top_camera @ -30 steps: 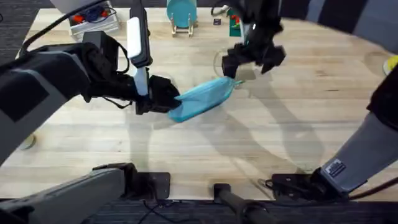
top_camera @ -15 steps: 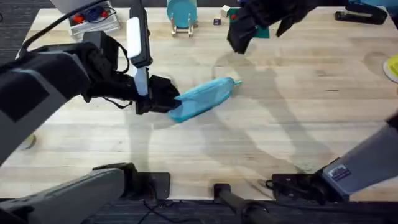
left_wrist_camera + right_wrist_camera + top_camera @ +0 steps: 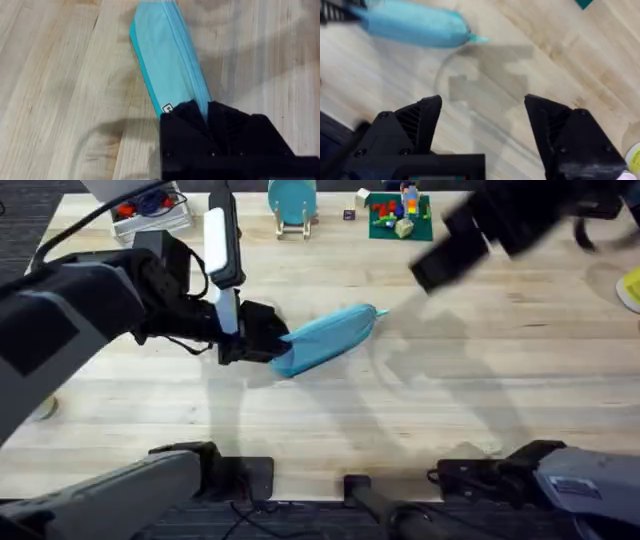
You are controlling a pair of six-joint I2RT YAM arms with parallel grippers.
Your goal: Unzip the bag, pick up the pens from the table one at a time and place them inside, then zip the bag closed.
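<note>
The left gripper holds one end of the bag mid-desk; the right gripper hangs wide open, well apart.

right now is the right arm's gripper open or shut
Open: the right gripper has its jaws set wide apart, bare table between them.

The left pincer is clamped low, while the right pincer hangs raised, fingers spread.

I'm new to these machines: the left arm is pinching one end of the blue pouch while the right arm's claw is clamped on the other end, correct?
Not quite. The left gripper does pinch the pouch, but the right gripper is open and holds nothing, well clear of the pouch, as the right wrist view shows.
</note>
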